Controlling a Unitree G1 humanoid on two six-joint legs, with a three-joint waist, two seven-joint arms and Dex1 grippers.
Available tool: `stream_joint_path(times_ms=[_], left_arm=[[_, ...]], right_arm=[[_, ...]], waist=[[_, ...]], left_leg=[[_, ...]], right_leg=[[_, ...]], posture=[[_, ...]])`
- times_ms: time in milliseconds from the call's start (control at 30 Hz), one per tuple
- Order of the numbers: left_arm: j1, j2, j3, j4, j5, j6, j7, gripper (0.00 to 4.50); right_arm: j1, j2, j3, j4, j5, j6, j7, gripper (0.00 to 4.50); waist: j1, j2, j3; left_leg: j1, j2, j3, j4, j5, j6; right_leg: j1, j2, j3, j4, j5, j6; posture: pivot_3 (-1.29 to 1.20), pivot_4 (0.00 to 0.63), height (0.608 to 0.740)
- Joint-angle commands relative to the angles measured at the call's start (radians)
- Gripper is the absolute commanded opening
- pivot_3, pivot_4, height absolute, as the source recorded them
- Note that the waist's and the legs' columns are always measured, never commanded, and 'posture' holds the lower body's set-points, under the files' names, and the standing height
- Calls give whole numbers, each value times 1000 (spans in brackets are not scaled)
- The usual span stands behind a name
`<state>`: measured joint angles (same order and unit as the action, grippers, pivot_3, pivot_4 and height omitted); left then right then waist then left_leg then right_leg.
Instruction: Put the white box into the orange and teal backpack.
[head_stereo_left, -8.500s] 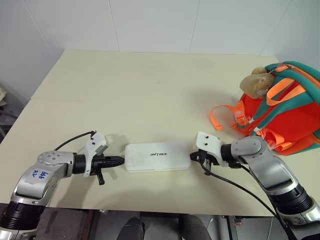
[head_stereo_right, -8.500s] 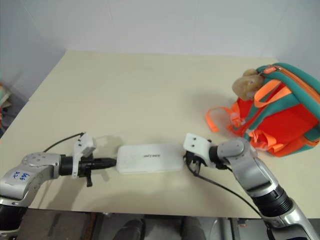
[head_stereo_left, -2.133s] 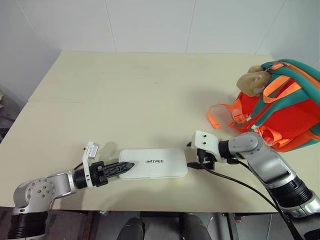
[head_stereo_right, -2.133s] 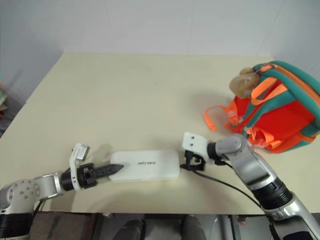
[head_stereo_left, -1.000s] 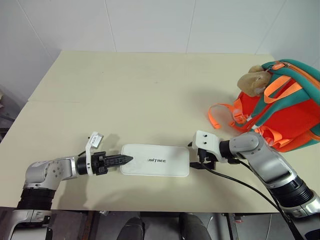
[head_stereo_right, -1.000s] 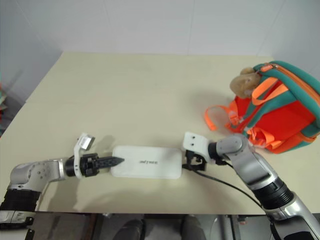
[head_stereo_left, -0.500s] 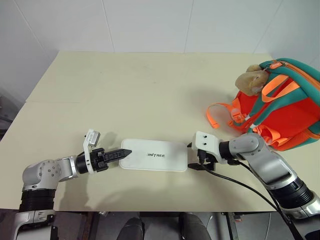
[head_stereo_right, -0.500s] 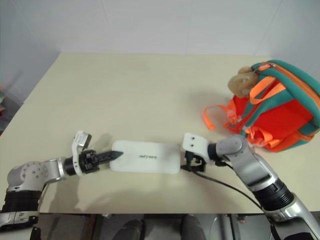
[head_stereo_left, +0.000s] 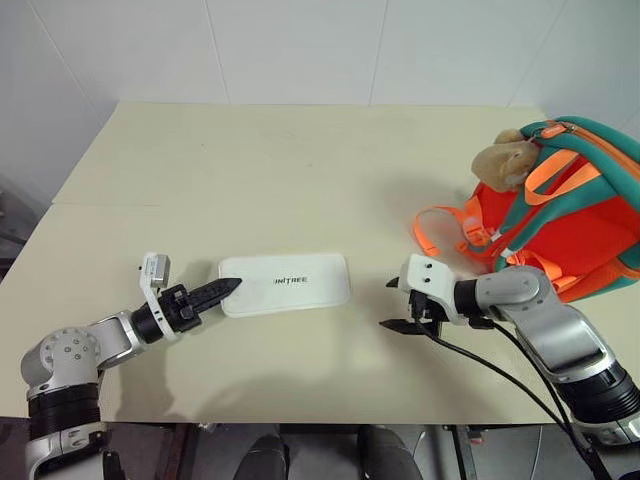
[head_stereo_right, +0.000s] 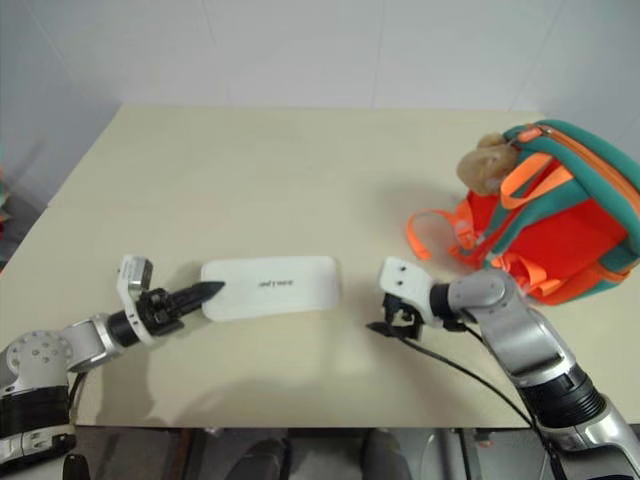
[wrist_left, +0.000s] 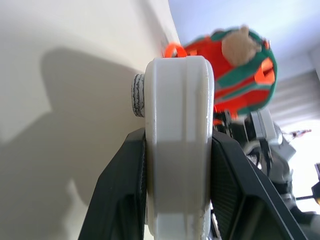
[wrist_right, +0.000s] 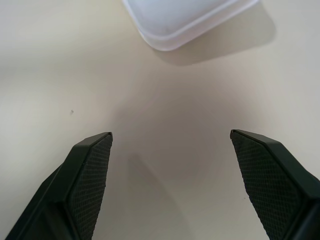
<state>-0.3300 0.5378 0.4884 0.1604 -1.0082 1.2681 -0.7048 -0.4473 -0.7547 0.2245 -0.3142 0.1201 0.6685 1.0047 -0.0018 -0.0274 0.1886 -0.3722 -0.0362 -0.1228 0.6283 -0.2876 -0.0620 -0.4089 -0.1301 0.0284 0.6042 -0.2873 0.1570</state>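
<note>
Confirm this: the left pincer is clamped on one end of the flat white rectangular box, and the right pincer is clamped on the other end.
Wrong about the right pincer. The right wrist view shows it open and apart from the flat white rectangular box. The left pincer does clamp the box's end, as the left wrist view shows.

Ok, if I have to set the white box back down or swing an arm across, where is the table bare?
Bare: the far half of the table beyond the white box, and the strip between the box and the right gripper. Crowded: the right edge, with the backpack and its orange straps.
</note>
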Motion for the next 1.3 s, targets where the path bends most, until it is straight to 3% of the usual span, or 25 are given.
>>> stream_joint_path(times_ms=[33, 400, 633, 800, 1067, 1300], left_arm=[[4, -32, 71, -54, -80, 9, 51, 1317], [-43, -110, 91, -54, -147, -4, 165, 1305], [-126, -126, 65, -10, -158, 17, 183, 1304], [-158, -120, 46, 21, -153, 22, 172, 1304], [-157, -116, 40, 17, -164, 33, 174, 1302], [-133, -116, 53, -14, -180, 40, 197, 1302]], right_arm=[[18, 13, -87, -56, 32, 25, -62, 4500], [169, 228, -449, -327, 243, 151, -328, 4500], [372, 245, -649, -435, 340, 109, -368, 4500], [430, 263, -799, -402, 367, 35, -431, 4500], [431, 264, -834, -263, 331, -80, -516, 4500], [337, 252, -772, -90, 299, -169, -550, 4500]], waist=[[1, 0, 0], [6, 0, 0], [12, 0, 0], [1, 0, 0], [0, 0, 0], [-2, 0, 0]], left_leg=[[0, 0, 0, 0, 0, 0], [-2, 0, 0, -1, 0, -1], [-2, 0, 1, 0, 0, 0], [-1, -1, 3, 0, 0, 0], [1, 0, 4, 0, -1, 1], [1, 0, 4, 0, 0, 0]], right_leg=[[0, 0, 0, 0, 0, 0], [-1, 0, 0, -2, 0, 0], [0, 1, 1, -2, 1, 2], [0, 0, 3, -2, 1, 2], [0, 1, 4, -1, 1, 2], [0, 1, 5, -1, 1, 2]], posture=[[0, 150, 740], [0, 150, 740], [0, 150, 740], [0, 150, 740], [0, 150, 740], [0, 150, 740]])
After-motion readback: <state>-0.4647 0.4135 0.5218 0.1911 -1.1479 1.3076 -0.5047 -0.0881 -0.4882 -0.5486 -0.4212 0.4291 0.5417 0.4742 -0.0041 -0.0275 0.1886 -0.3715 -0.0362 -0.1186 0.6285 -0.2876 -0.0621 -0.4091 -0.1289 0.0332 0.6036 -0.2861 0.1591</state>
